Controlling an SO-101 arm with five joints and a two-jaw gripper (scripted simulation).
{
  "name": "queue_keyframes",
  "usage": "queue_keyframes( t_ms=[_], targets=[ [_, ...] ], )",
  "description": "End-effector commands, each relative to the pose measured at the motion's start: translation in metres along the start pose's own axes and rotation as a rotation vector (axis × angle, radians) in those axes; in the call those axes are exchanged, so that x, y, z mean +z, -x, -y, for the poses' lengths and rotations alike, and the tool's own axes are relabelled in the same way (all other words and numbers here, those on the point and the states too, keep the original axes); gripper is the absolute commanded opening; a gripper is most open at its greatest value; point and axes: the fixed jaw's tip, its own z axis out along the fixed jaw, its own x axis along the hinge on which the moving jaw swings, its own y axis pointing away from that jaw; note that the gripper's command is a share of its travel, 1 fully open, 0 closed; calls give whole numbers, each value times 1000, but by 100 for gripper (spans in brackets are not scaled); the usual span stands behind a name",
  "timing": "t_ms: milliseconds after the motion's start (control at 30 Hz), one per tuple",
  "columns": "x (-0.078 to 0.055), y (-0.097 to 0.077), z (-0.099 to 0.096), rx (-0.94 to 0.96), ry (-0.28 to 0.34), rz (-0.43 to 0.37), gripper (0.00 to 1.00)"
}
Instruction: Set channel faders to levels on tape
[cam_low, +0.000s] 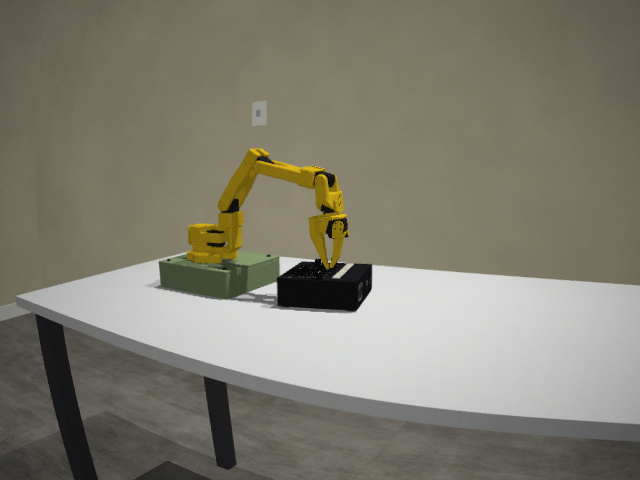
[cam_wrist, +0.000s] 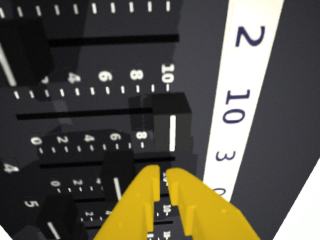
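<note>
The black lighting desk (cam_low: 324, 285) sits on the white table beside the arm's green base. In the wrist view a white tape strip (cam_wrist: 243, 95) reads 2, 10, 3 from the top. A dark fader cap with a white line (cam_wrist: 171, 123) stands at the 10 end of its slot, level with the tape's 10. Another cap (cam_wrist: 118, 175) sits near 6 on the slot below. A cap (cam_wrist: 20, 55) shows at the upper left, and one (cam_wrist: 57, 220) at the lower left. My yellow gripper (cam_wrist: 165, 176) is shut and empty, its tips just below the cap at 10. It also shows over the desk top in the exterior view (cam_low: 329, 264).
The green base block (cam_low: 219, 272) stands left of the desk and close to it. The table's curved front edge runs below. A wall with a switch plate (cam_low: 258, 112) is behind.
</note>
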Motion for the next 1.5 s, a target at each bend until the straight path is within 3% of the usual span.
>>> queue_keyframes(
  t_ms=[0,1467],
  targets=[
    [12,-3,-15,16,77,15,0],
    [17,-3,-24,16,77,15,0]
  ],
)
